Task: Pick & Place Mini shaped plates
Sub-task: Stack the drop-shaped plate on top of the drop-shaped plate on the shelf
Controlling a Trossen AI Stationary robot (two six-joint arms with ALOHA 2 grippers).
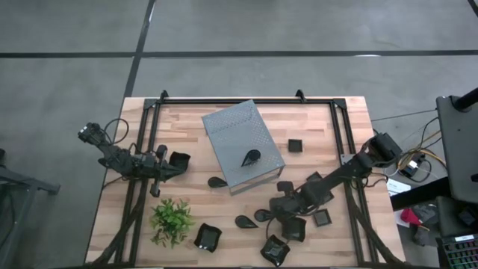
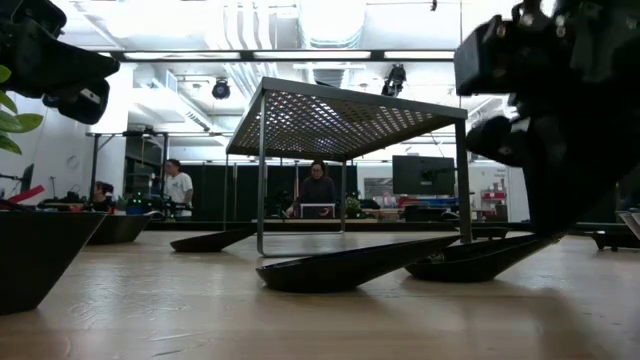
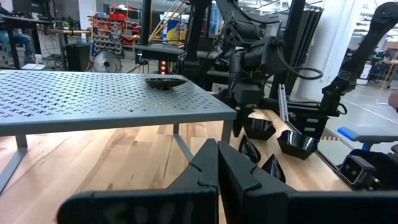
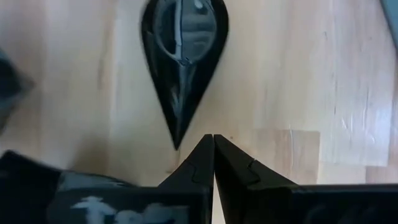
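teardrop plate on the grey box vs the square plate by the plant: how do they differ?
Shape: the teardrop plate tapers to a point; the square plate has four corners and a raised rim.
Place: the teardrop plate sits up on the grey perforated box; the square plate lies on the wooden table, beside the plant.
Size: the square plate looks broader from above.
Shared: both are glossy black, and neither tool touches them.

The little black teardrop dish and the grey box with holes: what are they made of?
The teardrop dish looks like glossy black ceramic or plastic; bright reflections show on its shiny surface. The grey box looks like painted metal, matte, with thin sheet punched with rows of small holes.
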